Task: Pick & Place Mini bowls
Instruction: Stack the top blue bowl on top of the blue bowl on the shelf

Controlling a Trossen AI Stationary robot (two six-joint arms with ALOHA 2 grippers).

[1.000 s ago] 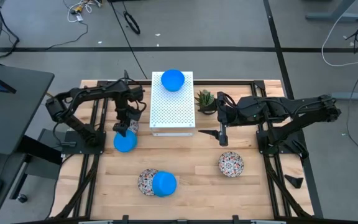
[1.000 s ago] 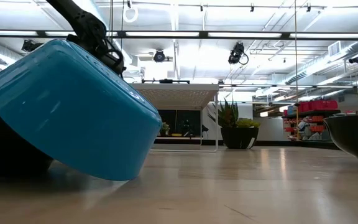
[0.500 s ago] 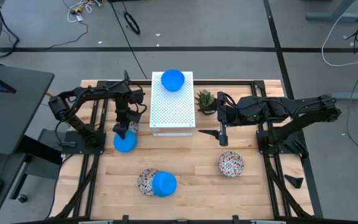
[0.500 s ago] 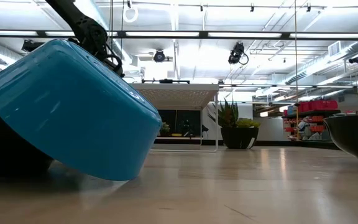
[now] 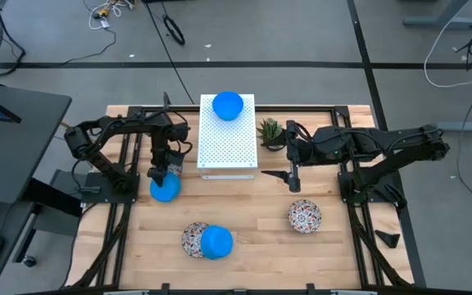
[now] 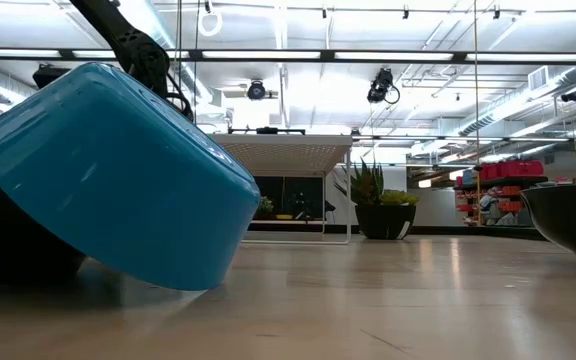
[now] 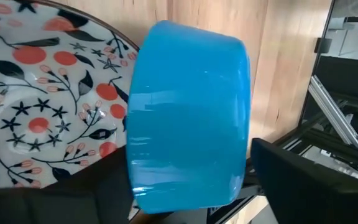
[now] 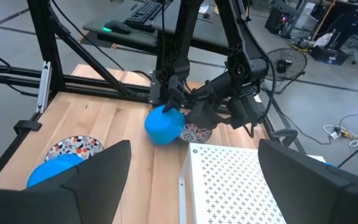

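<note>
My left gripper [image 5: 163, 170] is closing around a plain blue mini bowl [image 5: 165, 190] near the table's left side, in front of the white perforated box [image 5: 228, 135]. A floral bowl [image 7: 36, 106] sits on the wood right beside that blue bowl. Another blue bowl [image 5: 228, 105] rests on top of the box. Near the front edge a third blue bowl [image 5: 217, 242] leans tilted on a floral bowl [image 5: 193, 238]. One more floral bowl [image 5: 304, 215] stands on the right. My right gripper [image 5: 292, 179] hovers open to the right of the box, touching nothing. My left gripper has the blue bowl between its two open fingers [image 7: 104, 186], one on each side. It comes from above, slanting down. The bowl [image 8: 163, 126] leans tilted on the floral bowl beside it; whether its lower edge touches the wood I cannot tell.
A small green potted plant [image 5: 270, 131] stands just right of the box, close to my right arm. Black frame rails [image 5: 121, 221] run along the table's left and right sides. Bare wood [image 5: 256, 205] lies between the box and the front bowls.
My left gripper has shifted slightly toward the table's near-left, while the blue bowl has stayed where it was. The right arm and the other bowls have kept still.
</note>
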